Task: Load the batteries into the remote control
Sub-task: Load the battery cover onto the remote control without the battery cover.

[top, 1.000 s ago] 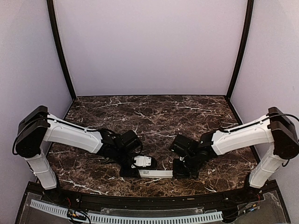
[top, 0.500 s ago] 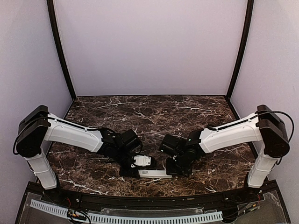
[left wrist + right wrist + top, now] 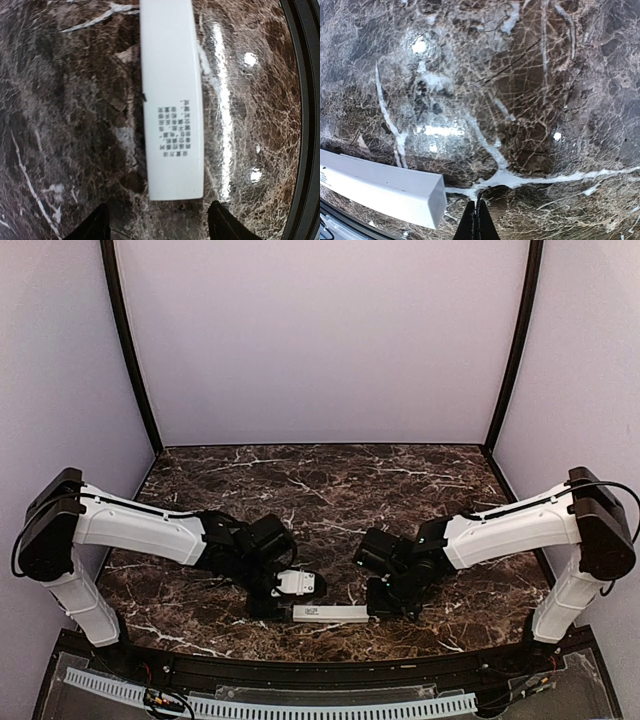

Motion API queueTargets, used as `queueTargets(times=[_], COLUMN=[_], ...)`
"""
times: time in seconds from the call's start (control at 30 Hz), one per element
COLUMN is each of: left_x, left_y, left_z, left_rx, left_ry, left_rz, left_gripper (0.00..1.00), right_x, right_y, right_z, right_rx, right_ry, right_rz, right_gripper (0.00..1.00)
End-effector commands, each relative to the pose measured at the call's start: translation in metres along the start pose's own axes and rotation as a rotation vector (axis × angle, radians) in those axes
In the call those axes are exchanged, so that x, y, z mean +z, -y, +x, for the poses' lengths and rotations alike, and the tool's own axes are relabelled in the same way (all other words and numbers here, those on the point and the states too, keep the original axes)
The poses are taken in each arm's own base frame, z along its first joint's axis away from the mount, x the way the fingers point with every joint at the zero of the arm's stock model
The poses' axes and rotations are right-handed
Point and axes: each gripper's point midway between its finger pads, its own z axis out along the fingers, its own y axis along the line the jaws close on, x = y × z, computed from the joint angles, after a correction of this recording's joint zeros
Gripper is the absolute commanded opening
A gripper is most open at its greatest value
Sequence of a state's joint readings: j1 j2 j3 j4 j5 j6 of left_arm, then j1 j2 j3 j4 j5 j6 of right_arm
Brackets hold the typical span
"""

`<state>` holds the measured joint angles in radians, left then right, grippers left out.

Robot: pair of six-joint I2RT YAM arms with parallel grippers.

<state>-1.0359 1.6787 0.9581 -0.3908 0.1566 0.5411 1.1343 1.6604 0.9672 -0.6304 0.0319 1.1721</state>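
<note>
Lying flat near the front edge of the dark brown veined marble table (image 3: 530, 75), the slim white rectangular plastic remote control (image 3: 172, 100) sat lengthwise between the arms. Left gripper (image 3: 160, 227): fingers spread, straddling one end without gripping it. Right gripper (image 3: 477, 222): fingers pressed together, empty, just beside the other end. Judged light, stiff and smooth; likely to skate on polished stone, so pinch across the long sides. Small printed character block on its face, unreadable. No batteries in view. Beyond: plain lilac walls (image 3: 320, 340).
</note>
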Motion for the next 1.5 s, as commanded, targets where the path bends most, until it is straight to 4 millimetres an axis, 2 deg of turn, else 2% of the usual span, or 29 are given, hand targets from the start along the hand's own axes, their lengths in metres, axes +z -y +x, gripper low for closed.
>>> queueTargets(times=[0.0, 0.07, 0.17, 0.23, 0.3, 0.4, 0.6, 0.87, 0.97, 1.07, 1.1, 1.13, 1.2, 1.23, 1.27, 1.3, 1.33, 1.4, 1.47], left_x=[-0.023, -0.025, -0.016, -0.008, -0.003, 0.003, 0.006, 0.004, 0.002, 0.0, -0.002, -0.003, -0.01, -0.014, -0.018, -0.023, -0.027, -0.038, -0.063], left_y=[-0.007, -0.007, -0.004, -0.001, 0.003, 0.01, 0.017, 0.02, 0.016, 0.01, 0.002, -0.002, -0.019, -0.029, -0.033, -0.043, -0.049, -0.064, -0.083], left_z=[0.022, 0.026, 0.03, 0.024, 0.017, 0.011, -0.005, -0.018, -0.016, 0.001, 0.008, 0.012, 0.022, 0.02, 0.027, 0.026, 0.029, 0.036, 0.037], left_rx=[-0.021, -0.033, -0.044, -0.06, -0.076, -0.091, -0.109, -0.117, -0.115, -0.106, -0.106, -0.125, -0.193, -0.223, -0.286, -0.329, -0.358, -0.429, -0.521], left_ry=[-0.102, -0.125, -0.148, -0.131, -0.107, -0.074, 0.013, 0.065, 0.051, -0.025, -0.058, -0.079, -0.136, -0.148, -0.177, -0.182, -0.193, -0.187, -0.112], left_rz=[-0.085, -0.086, -0.063, -0.028, 0.01, 0.059, 0.109, 0.14, 0.119, 0.064, 0.009, -0.018, -0.099, -0.132, -0.139, -0.176, -0.198, -0.275, -0.367], left_gripper=[0.54, 0.44, 0.27, 0.18, 0.14, 0.11, 0.1, 0.1, 0.1, 0.1, 0.1, 0.11, 0.14, 0.17, 0.19, 0.23, 0.25, 0.34, 0.46], right_x=[-0.001, 0.0, 0.003, 0.005, 0.005, 0.005, 0.007, -0.003, -0.005, -0.014, -0.02, -0.026, -0.043, -0.051, -0.059, -0.067, -0.075, -0.088, -0.097], right_y=[0.007, 0.004, -0.001, -0.002, -0.003, -0.007, -0.031, -0.033, -0.022, 0.002, 0.011, 0.019, 0.026, 0.022, 0.016, 0.01, 0.005, -0.013, -0.042], right_z=[-0.003, -0.003, -0.004, -0.004, -0.004, -0.005, -0.01, -0.016, -0.017, -0.02, -0.023, -0.026, -0.034, -0.038, -0.042, -0.047, -0.052, -0.058, -0.053], right_rx=[-0.006, -0.009, -0.016, -0.019, -0.018, -0.01, -0.022, -0.024, -0.026, -0.031, -0.044, -0.06, -0.139, -0.197, -0.266, -0.326, -0.391, -0.547, -0.751], right_ry=[0.017, 0.017, 0.01, 0.007, 0.007, 0.015, 0.014, 0.041, 0.046, 0.063, 0.078, 0.093, 0.134, 0.152, 0.174, 0.197, 0.221, 0.262, 0.286], right_rz=[0.023, 0.009, 0.0, 0.003, 0.002, -0.023, -0.087, -0.087, -0.041, 0.018, 0.034, 0.054, 0.059, 0.04, 0.015, -0.002, -0.008, -0.041, -0.129], right_gripper=[0.0, 0.0, 0.0, 0.0, 0.0, 0.0, 0.0, 0.0, 0.0, 0.0, 0.0, 0.03, 0.23, 0.38, 0.54, 0.8, 0.96, 0.99, 0.99])
